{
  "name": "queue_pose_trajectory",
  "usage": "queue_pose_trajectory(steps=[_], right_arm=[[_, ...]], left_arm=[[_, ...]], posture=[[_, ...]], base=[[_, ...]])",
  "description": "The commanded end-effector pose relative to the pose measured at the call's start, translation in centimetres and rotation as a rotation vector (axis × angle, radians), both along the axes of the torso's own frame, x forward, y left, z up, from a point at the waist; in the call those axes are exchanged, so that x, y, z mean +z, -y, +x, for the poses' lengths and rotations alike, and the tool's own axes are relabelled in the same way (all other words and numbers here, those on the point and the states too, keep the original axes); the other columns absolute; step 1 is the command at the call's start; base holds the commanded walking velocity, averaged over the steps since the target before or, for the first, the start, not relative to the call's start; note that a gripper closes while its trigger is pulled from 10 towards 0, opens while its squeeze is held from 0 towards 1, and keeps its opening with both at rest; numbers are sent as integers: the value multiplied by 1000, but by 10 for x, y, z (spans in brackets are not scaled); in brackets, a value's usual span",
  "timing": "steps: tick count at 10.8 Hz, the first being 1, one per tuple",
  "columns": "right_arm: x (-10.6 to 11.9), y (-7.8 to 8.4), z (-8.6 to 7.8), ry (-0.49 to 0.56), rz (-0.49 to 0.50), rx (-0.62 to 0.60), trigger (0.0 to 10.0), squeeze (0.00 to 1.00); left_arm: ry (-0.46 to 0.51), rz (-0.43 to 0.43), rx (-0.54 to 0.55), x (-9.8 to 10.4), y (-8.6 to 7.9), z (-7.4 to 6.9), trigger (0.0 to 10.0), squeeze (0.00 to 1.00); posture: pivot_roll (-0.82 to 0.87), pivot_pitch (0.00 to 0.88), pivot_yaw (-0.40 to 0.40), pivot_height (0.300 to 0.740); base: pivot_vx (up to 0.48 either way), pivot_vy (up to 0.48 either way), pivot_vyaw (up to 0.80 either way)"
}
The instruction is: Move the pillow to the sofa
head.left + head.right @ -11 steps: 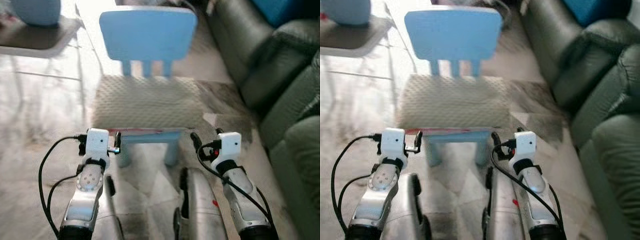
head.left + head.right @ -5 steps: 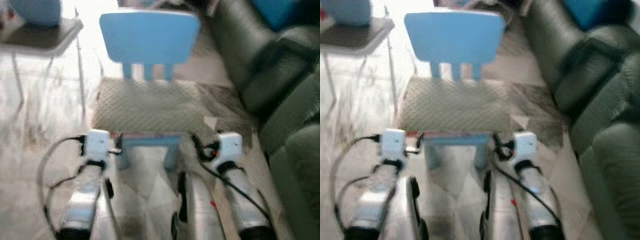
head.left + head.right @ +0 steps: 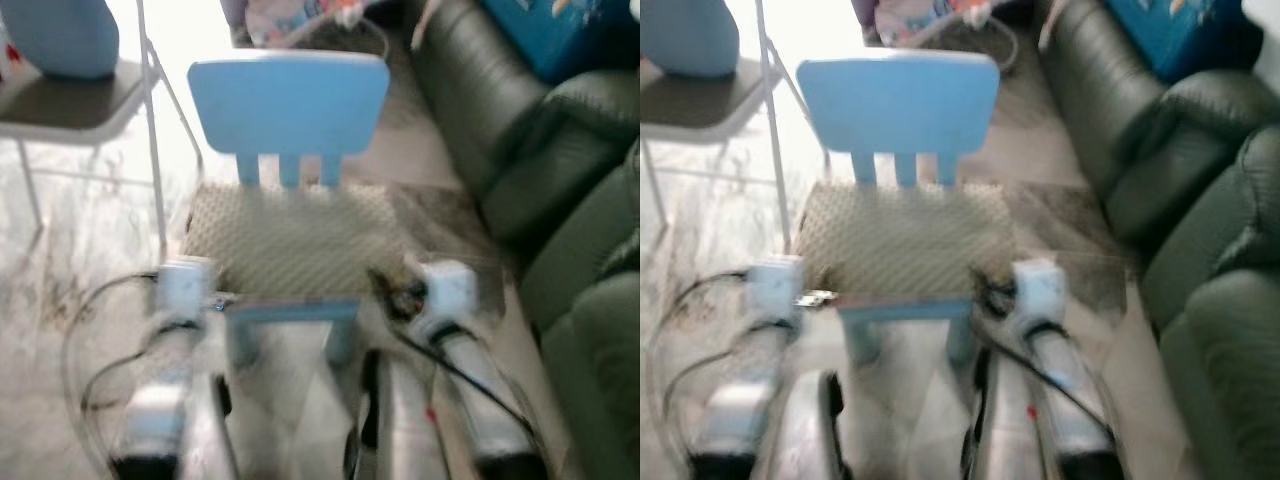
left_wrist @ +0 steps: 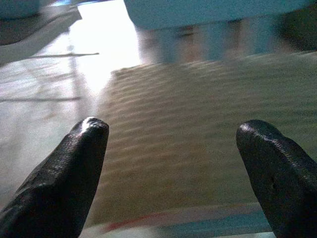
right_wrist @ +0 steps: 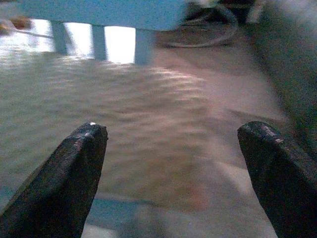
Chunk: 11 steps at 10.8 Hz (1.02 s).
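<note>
Nearest the camera, two silver arms reach forward, blurred, each ending in a white wrist block. The left pincer (image 4: 171, 148) is released, its two rounded, matte black fingers spread wide apart just short of the pillow's near edge; the right pincer (image 5: 173, 153) is likewise released, fingers wide, facing the pillow's right part. Neither touches the pillow. The pillow (image 3: 295, 240) lies flat on the seat of a small light-blue plastic chair (image 3: 288, 100), covering it. It is a soft, pale beige rectangle with a bumpy, quilted-looking weave, and its long axis runs side to side across the seat, from the robot's left to its right, overhanging the seat slightly at both ends. The chair's smooth, rounded backrest stands upright behind the pillow on three short slats, and its blue front legs show below the near edge. The floor (image 3: 80, 260) is glossy pale marbled tile. To the right, well apart from the chair, sits a dark green leather sofa (image 3: 560, 180) with plump, creased cushions. Farther back on the left stands a metal-legged folding chair (image 3: 70, 105) with a dark seat holding a rounded blue object (image 3: 62, 35).
</note>
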State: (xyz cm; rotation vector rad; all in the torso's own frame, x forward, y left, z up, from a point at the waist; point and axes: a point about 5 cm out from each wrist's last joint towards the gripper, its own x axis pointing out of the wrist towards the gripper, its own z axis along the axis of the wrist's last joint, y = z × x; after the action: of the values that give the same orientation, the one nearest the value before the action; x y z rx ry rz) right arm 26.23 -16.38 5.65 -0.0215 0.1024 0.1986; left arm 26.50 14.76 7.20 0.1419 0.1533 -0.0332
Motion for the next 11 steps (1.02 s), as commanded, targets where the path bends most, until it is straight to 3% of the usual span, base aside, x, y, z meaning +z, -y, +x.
queue_pose_trajectory(steps=[1, 4, 7, 9, 11], right_arm=[[3, -7, 2, 15, 19, 13, 10000, 0], [7, -7, 3, 5, 37, 17, 10000, 0], [12, 0, 2, -59, 61, -47, 10000, 0], [13, -11, 5, -129, 94, -21, 10000, 0], [27, -23, 16, -120, 105, 17, 10000, 0]], left_arm=[[-23, 23, 21, -4, -12, -4, 10000, 0], [-7, 25, 26, -2, -9, -5, 10000, 0], [-72, 103, 100, -2, -40, -8, 10000, 0], [-87, 134, 97, 5, -55, -7, 10000, 0], [-78, 156, 110, 18, -68, 3, 10000, 0]], posture=[[-54, 119, -52, 521], [-43, 140, -68, 521], [-23, 267, -82, 521], [-13, 361, -55, 521], [-23, 435, -46, 521]], base=[[270, 0, 0], [86, 0, 0], [0, 0, 0], [0, 0, 0], [0, 0, 0]])
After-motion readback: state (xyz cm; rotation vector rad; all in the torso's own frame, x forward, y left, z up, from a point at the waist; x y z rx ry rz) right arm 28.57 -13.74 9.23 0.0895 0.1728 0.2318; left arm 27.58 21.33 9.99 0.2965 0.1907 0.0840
